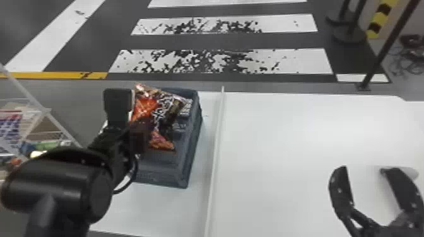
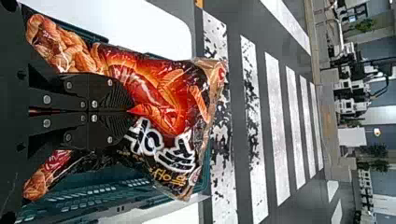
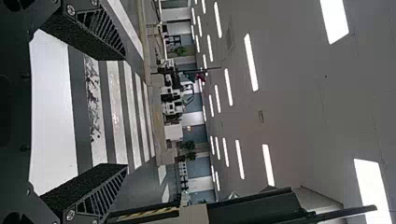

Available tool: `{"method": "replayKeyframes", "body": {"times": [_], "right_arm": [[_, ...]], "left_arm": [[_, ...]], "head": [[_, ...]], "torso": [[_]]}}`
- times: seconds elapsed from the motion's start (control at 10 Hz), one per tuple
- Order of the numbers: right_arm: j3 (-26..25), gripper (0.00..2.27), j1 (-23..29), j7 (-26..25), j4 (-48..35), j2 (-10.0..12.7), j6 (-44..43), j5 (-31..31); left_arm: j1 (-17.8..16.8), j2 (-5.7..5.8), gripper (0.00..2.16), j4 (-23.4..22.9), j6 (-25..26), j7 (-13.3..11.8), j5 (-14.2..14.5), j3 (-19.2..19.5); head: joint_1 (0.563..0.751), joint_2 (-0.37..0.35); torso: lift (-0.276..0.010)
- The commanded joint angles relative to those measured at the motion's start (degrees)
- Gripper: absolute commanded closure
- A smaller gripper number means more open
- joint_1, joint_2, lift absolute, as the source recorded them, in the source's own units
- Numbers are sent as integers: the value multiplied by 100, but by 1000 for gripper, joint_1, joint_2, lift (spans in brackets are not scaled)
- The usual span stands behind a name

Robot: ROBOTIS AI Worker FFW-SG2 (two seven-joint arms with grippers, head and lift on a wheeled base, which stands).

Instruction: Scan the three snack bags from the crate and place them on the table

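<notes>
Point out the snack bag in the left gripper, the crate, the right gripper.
Snack bag [image 2: 163,95]: left wrist view, on its printed face.
Crate [image 1: 161,177]: head view, on its near wall.
Right gripper [image 1: 365,169]: head view, midway between its open fingertips.

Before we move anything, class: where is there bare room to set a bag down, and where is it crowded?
The widest bare patch of the table lies between the white divider and the right gripper. A smaller one borders the near side of the crate, left of the divider. Crowded: the crate, where the left gripper holds a snack bag.
</notes>
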Motion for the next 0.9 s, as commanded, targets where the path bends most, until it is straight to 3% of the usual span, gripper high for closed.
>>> {"method": "replayKeyframes", "body": {"times": [0.0, 0.2, 0.5, 0.7, 0.8], "right_arm": [[1, 113, -27, 0, -17, 0, 65, -9], [-26, 117, -36, -9, -17, 0, 65, -35], [-105, 117, -45, -167, -8, 9, 65, -35], [-131, 117, -45, -299, -17, 18, 30, -35], [-166, 117, -36, -299, -25, 9, -23, -35]], "left_arm": [[149, 0, 2094, -441, 211, -73, 36, 42], [255, -17, 2091, -1215, 791, -116, 62, 95], [668, -44, 2091, -2304, 844, -231, 317, 60], [694, -105, 2091, -2489, 984, -345, 712, -169], [694, -175, 2091, -2410, 984, -363, 695, -468]], "head": [[695, 118], [695, 104], [695, 70], [695, 3], [695, -43]], "torso": [[-37], [-37], [-37], [-37], [-37]]}}
